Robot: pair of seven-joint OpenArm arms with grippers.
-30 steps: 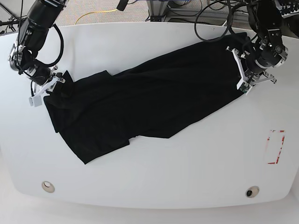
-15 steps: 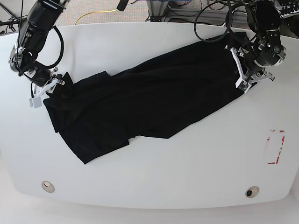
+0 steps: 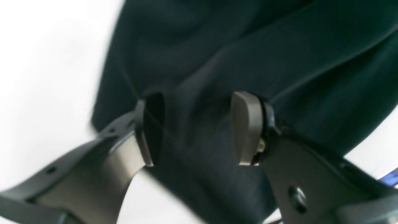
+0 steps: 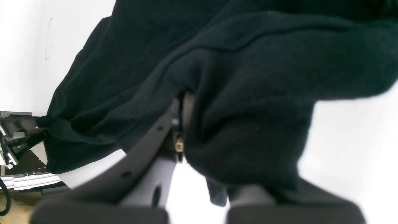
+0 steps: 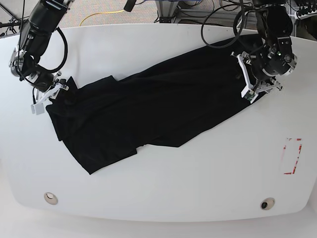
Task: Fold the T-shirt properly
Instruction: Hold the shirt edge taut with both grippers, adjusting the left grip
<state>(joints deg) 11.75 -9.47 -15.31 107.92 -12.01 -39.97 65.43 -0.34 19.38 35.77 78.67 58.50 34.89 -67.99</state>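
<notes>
T-shirt (image 5: 148,114): sprawls rumpled across the table (image 5: 163,183), running 8 to 2 o'clock.
Left gripper (image 3: 196,127): jaws apart, cloth between.
Right gripper (image 4: 186,124): clamps the shirt's 9 o'clock end.
Progress: no neat fold yet.

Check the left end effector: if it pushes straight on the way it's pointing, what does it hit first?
Most likely the T-shirt. The left end effector stands open with black fabric filling the gap between its fingers and everything ahead. Depth is unclear, so contact may be immediate; the white table shows only to the side.
</notes>
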